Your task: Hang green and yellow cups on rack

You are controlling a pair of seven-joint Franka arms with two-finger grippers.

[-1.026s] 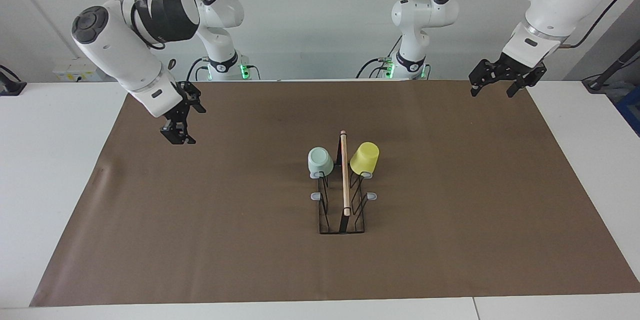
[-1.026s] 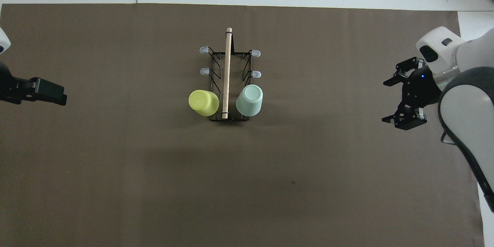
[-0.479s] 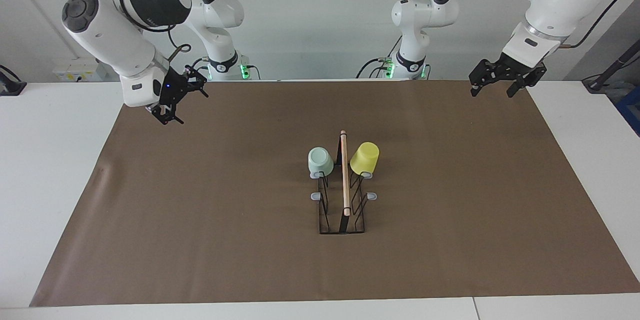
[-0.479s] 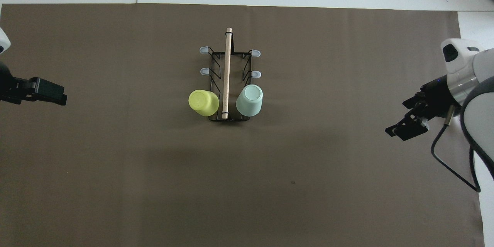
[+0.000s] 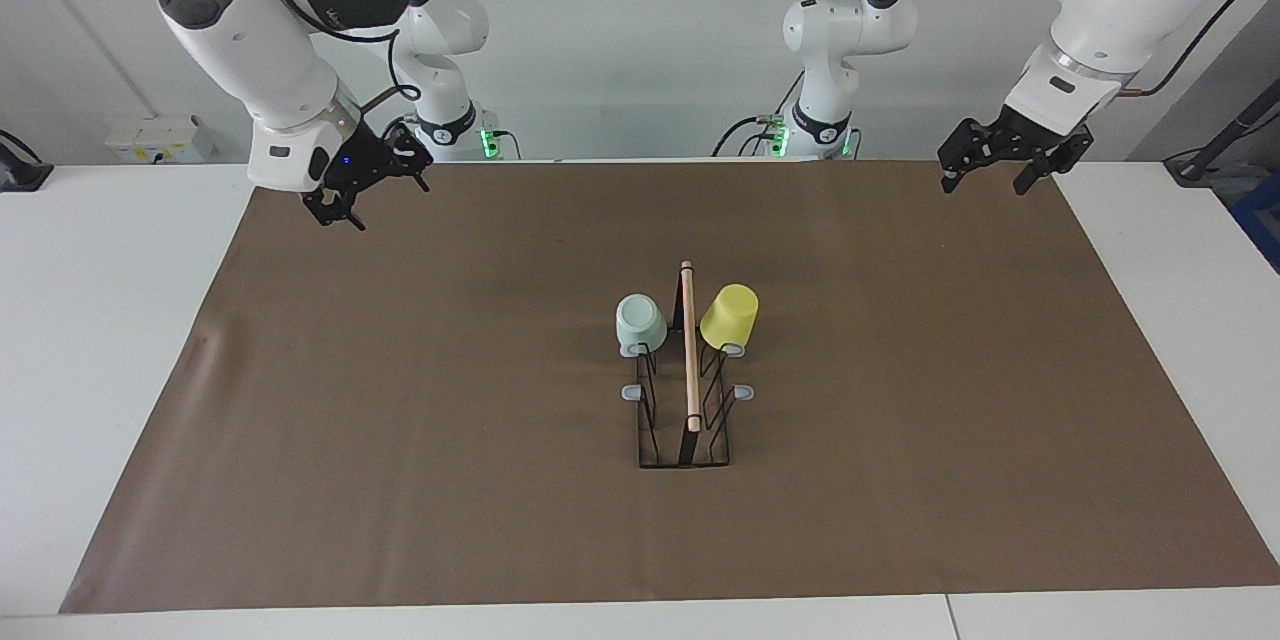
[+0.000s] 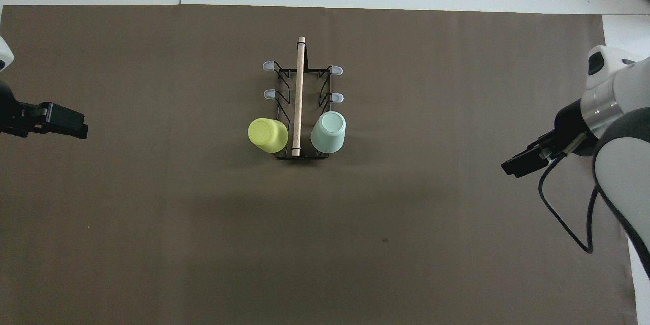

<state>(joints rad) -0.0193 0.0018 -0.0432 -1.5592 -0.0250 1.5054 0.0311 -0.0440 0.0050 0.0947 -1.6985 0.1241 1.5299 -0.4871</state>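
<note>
While both cups are sitting mouth-down on prongs of the rack, the two arms are hanging raised and well apart from it, each over its own end of the brown mat that is covering the white surface. The right gripper is hovering over the mat's edge at the right arm's end, its fingers spread wide and holding nothing; the green cup is resting well away from it, toward the middle of the mat, on the side of the rack that is facing this gripper. The left gripper is hovering over the mat's edge at the left arm's end, likewise spread wide and carrying nothing, and the yellow cup is tilting on a prong on the rack's side facing it, again well apart from the fingers. The wooden rod is running along the rack's top between the two cups, and the remaining grey-tipped prongs are standing bare.
</note>
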